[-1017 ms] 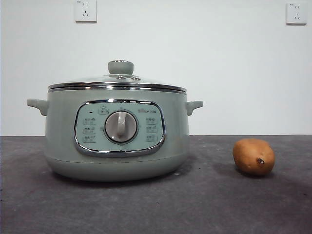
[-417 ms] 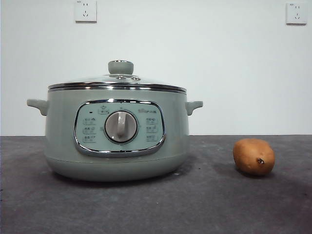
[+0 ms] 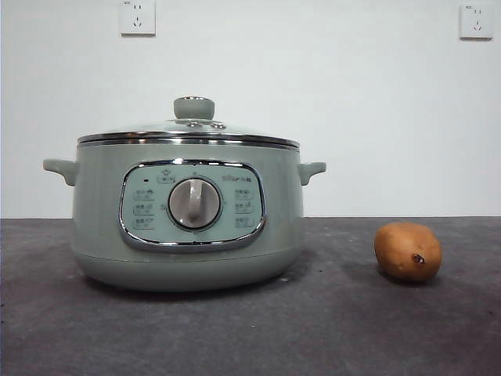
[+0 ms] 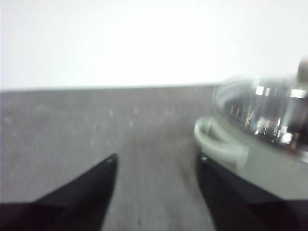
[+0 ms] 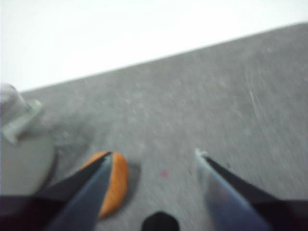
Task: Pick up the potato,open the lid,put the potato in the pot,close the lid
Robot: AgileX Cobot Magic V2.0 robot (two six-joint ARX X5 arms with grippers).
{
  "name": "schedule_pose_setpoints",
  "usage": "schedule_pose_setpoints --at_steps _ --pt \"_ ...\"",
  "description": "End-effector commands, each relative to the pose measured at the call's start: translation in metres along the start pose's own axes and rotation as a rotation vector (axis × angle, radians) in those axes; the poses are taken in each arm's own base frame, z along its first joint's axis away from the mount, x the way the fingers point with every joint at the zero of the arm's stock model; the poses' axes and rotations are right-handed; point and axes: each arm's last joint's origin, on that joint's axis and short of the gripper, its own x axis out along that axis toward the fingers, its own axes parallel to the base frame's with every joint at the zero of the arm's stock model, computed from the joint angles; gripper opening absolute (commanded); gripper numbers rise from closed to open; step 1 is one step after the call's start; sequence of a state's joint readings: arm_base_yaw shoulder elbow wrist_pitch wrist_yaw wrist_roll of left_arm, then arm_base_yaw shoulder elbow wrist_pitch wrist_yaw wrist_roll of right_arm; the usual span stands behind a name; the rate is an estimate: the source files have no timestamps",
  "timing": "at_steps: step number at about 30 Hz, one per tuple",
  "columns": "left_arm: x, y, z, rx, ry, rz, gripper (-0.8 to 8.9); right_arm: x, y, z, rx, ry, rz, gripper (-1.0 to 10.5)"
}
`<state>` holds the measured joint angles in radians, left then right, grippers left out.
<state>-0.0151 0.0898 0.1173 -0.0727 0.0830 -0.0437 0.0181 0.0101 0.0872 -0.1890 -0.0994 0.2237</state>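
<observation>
A plain white wall (image 3: 313, 94) carrying two white wall sockets (image 3: 138, 17) backs a dark grey, matte table (image 3: 250, 329). On the table stands the large round sage-green electric cooking pot (image 3: 94, 227), its chrome-framed control panel with central dial (image 3: 194, 204) facing the front camera and a small side handle projecting from each flank. The shallow-domed clear glass lid with steel rim (image 3: 188, 135) sits closed on the pot, its sage-green round knob uppermost. The oval orange-brown potato with a small dark eye spot (image 3: 407, 251) lies on the table to the right of the pot in the front view, well apart from it and touching nothing else. No arm enters the front view. In the left wrist view, the left gripper (image 4: 156, 161) hangs above bare table with its two black jaws spread apart and nothing between them; one jaw tip lies just beside a side handle of the pot (image 4: 269, 163), and part of the lid (image 4: 269, 108) shows, blurred. In the right wrist view, the right gripper (image 5: 154, 156) likewise has its jaws parted and empty; the potato (image 5: 113, 185) appears partly behind one jaw, lying on the table (image 5: 192, 110), and whether that jaw touches it cannot be told; an edge of the pot (image 5: 21, 149) is also visible.
</observation>
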Motion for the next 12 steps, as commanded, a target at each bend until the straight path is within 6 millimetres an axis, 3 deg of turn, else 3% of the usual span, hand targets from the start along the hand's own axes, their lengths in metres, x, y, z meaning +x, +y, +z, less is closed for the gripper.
schedule_pose_setpoints --at_steps 1,4,8,12 --pt "-0.001 -0.001 0.014 -0.014 -0.025 -0.003 3.63 -0.005 0.004 0.014 0.015 -0.043 0.022 5.5" --pt "0.0 -0.001 0.031 -0.032 -0.033 -0.004 4.87 -0.01 0.009 0.028 0.01 -0.07 0.058 5.8" --pt "0.004 -0.002 0.054 -0.035 -0.011 -0.003 5.1 -0.015 0.014 0.047 0.009 -0.064 0.081 5.8" --pt "0.013 -0.003 0.077 -0.042 0.073 -0.016 5.97 -0.018 0.019 0.064 0.042 0.026 0.095 5.8"
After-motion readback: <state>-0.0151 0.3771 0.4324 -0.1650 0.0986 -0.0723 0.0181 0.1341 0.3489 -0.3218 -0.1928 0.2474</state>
